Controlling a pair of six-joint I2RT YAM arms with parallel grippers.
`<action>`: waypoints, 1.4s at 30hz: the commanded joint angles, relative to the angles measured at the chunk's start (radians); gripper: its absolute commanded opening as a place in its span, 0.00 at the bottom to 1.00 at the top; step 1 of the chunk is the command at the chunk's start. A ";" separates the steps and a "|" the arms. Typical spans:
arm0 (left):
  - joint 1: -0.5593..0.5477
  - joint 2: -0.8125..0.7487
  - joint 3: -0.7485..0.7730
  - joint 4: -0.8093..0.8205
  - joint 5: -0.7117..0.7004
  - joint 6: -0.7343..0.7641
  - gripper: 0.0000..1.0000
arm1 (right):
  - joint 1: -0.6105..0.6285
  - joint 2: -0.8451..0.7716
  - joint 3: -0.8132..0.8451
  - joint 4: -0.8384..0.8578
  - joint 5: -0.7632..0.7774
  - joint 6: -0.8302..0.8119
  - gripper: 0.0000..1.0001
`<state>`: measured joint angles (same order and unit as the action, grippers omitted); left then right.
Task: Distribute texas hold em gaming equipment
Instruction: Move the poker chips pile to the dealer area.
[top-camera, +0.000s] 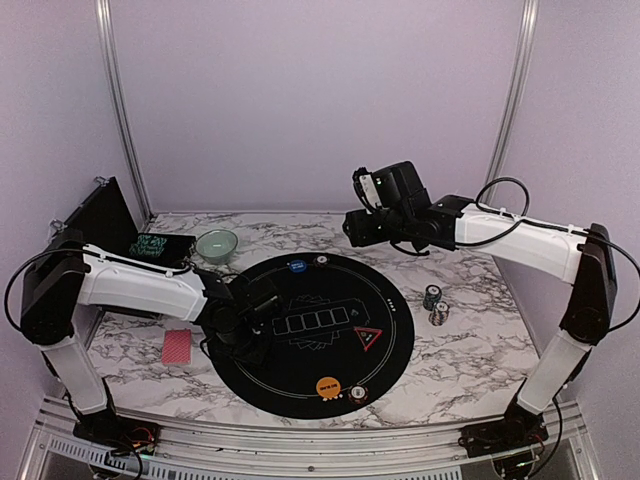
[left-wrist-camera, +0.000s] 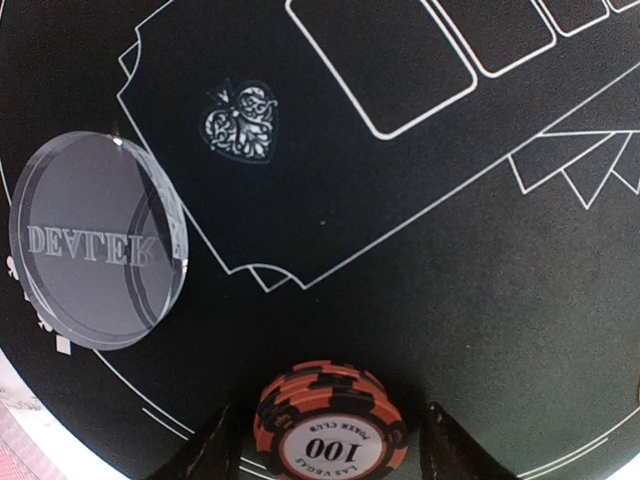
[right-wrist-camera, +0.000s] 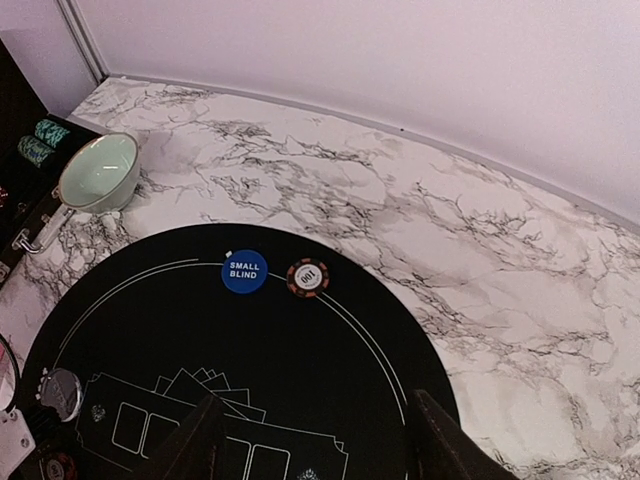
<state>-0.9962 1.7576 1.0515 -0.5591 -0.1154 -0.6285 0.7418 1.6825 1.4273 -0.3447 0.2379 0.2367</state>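
Glossy clear plastic dealer disc (left-wrist-camera: 95, 245), matt black mat (left-wrist-camera: 450, 260).

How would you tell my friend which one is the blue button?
Find the big round black mat and look at its far edge. Two small round things lie there; the blue button is the one nearer the teal bowl. It is plain blue with white words SMALL BLIND, while the chip beside it is striped orange and black.

You have three round button discs: a blue disc (top-camera: 297, 266), an orange disc (top-camera: 327, 385), and a clear acrylic disc (left-wrist-camera: 97, 240) just beyond your left gripper (left-wrist-camera: 332, 442). You count striped poker chips (top-camera: 432, 296) in five spots, one orange-and-black stack (left-wrist-camera: 330, 400) between its fingers. One red triangle marker (top-camera: 368, 337), one pile of pink-backed cards (top-camera: 177, 346).
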 joint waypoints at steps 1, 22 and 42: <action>-0.013 0.028 0.025 -0.029 -0.016 0.017 0.59 | -0.004 -0.034 -0.004 0.021 0.026 0.015 0.58; -0.028 0.061 0.030 -0.085 -0.068 -0.015 0.38 | -0.004 -0.080 -0.063 0.042 0.055 0.010 0.58; 0.146 -0.091 -0.137 -0.122 -0.157 -0.003 0.37 | -0.003 -0.068 -0.071 0.058 0.037 0.000 0.59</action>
<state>-0.9009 1.6821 0.9539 -0.5983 -0.2161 -0.6643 0.7418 1.6356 1.3533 -0.3130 0.2779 0.2382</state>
